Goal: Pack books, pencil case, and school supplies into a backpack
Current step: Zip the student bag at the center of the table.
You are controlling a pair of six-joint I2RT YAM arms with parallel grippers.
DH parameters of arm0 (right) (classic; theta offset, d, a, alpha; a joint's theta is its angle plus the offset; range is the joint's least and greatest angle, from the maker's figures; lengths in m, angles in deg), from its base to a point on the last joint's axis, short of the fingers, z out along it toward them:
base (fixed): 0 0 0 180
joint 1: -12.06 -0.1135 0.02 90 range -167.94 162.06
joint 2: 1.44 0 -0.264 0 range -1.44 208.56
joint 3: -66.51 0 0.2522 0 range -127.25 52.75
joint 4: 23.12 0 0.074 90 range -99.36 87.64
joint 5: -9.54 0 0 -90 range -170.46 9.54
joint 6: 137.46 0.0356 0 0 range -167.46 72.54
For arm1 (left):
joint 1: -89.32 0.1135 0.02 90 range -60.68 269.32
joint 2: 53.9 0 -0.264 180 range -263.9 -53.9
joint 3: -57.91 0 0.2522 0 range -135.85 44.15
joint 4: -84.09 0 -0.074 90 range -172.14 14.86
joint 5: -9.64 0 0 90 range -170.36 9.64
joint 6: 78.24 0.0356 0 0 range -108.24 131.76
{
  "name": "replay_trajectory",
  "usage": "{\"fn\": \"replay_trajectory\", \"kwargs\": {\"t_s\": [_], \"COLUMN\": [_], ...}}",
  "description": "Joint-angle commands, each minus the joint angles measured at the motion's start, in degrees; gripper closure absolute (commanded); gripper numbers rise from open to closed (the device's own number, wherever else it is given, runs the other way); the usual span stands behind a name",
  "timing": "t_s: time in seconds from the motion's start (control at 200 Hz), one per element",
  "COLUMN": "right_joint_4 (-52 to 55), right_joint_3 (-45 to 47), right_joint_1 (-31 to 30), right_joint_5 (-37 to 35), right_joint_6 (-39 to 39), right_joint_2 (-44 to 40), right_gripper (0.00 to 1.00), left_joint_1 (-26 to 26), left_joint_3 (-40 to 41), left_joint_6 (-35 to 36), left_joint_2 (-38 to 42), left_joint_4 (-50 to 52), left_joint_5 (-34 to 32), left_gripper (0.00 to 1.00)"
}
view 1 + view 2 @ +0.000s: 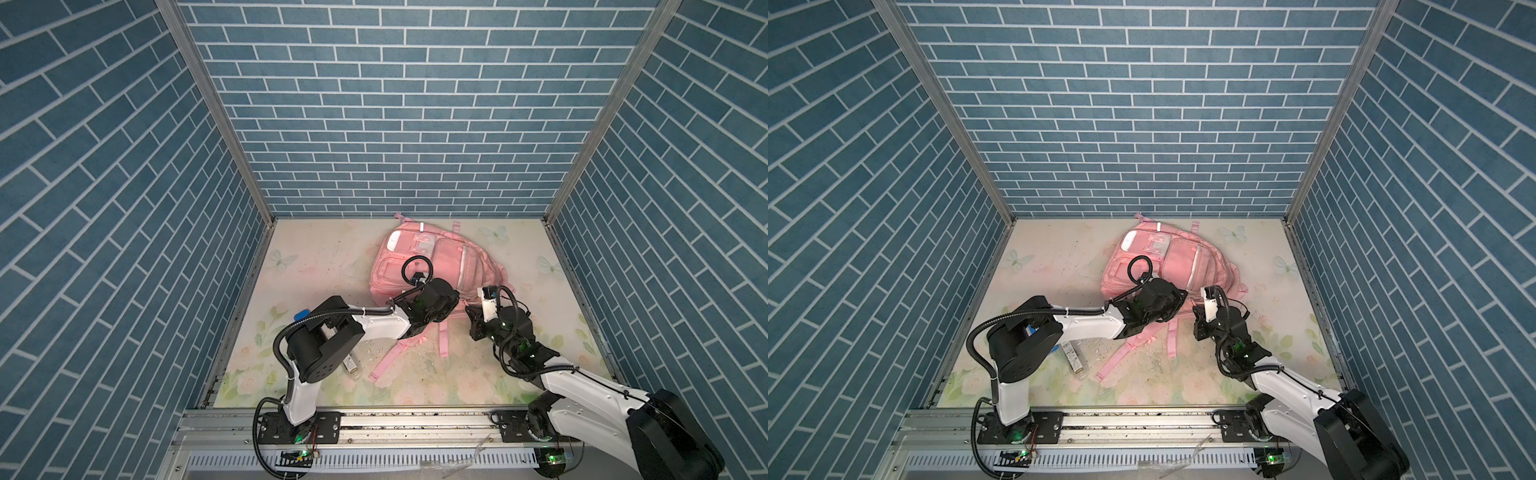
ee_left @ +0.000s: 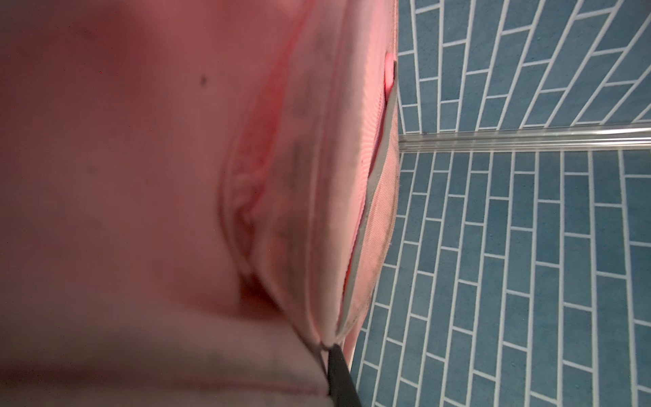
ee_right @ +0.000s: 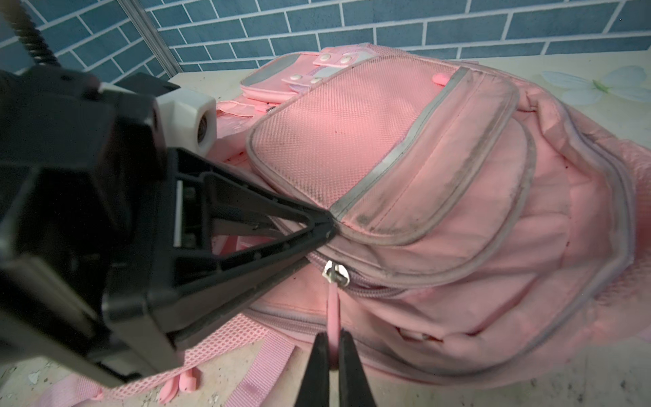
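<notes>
Top views, with the right wrist view for detail. Furthest left, back beside my left arm's elbow and well apart from both grippers, a blue item and a pale oblong item lie on the floral table. I cannot identify either more closely.

The left gripper has its two black fingers drawn together, pinching the grey-piped rim of a front pocket on the backpack. The backpack lies front-up, just ahead of both grippers, and its pink straps trail back beneath the wrists.

Just right of the left gripper's tips hangs the zipper slider. Its pink pull strap runs straight into the right gripper, which is clamped tight on it.

In the left wrist view, blurred pink fabric lies hard against the lens.
</notes>
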Motion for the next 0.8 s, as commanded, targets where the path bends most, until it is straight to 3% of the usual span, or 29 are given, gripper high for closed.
{"fn": "replay_trajectory", "kwargs": {"t_s": [0.0, 0.185, 0.4, 0.62, 0.695, 0.795], "right_joint_4": [0.3, 4.0, 6.4, 5.4, 4.1, 2.4], "right_joint_3": [-0.6, 0.1, -0.8, -4.2, -4.9, -5.1], "right_joint_1": [0.6, 6.5, 12.4, 14.8, 14.9, 14.6], "right_joint_5": [-4.7, -5.1, -6.7, -4.5, -0.2, 13.9], "right_joint_6": [1.8, 6.1, 7.0, 4.5, 2.0, -2.5], "right_joint_2": [-2.7, -5.7, -5.6, -1.1, -0.1, 0.8], "right_gripper": [1.0, 1.0, 1.0, 1.0, 1.0, 1.0], "left_joint_1": [1.8, 5.8, 10.1, 15.8, 17.9, 21.8], "left_joint_3": [2.7, 4.0, 9.7, 5.4, 2.7, -2.0], "left_joint_6": [3.2, 10.2, 17.6, 34.2, 40.8, 50.7], "left_joint_2": [2.8, 4.7, 11.6, 15.2, 15.0, 13.6], "left_joint_4": [1.5, 1.4, 5.3, 19.5, 25.6, 33.9], "left_joint_5": [-0.8, 12.6, 20.0, 29.3, 30.2, 30.2], "left_gripper": [0.98, 1.0, 1.0, 1.0, 1.0, 1.0]}}
